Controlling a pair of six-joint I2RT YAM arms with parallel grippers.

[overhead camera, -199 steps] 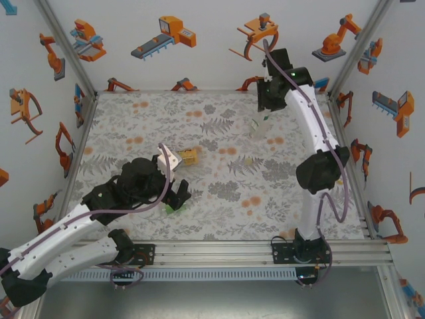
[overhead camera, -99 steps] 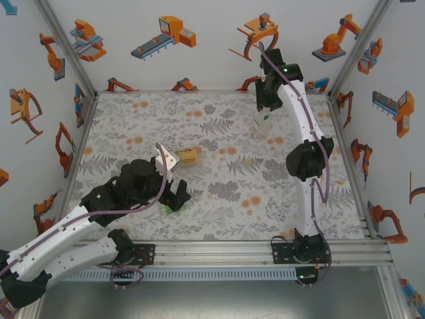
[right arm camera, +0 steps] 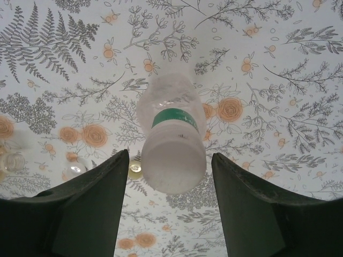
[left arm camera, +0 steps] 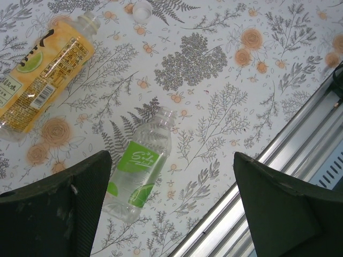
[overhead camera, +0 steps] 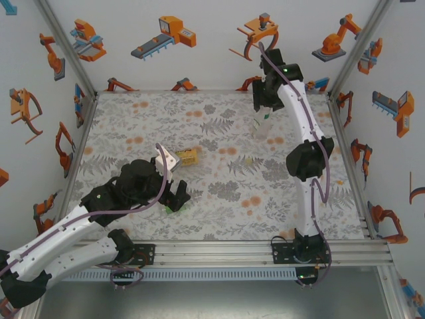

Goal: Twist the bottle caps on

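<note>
Bottles: the clear one (right arm camera: 171, 134) stands near the table's (overhead camera: 133, 119) far right corner, with the right gripper (right arm camera: 170, 155) apart around it. Left gripper (left arm camera: 170, 155) is wide apart above the lying green-labelled bottle (left arm camera: 140, 174).

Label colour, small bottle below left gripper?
Green, white lettering. Small bottle clearest in left wrist view.

1. Slim bottle (overhead camera: 261, 126) stands upright, far right of bench (overhead camera: 133, 119).
2. Short bottle (left arm camera: 140, 174) lies front left.
3. Third bottle (left arm camera: 40, 75) lies just behind it; loose cap (left arm camera: 142, 9) near its mouth.

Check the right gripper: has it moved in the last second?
Yes. The right gripper shifted slightly left, away from the back-right corner post.
</note>
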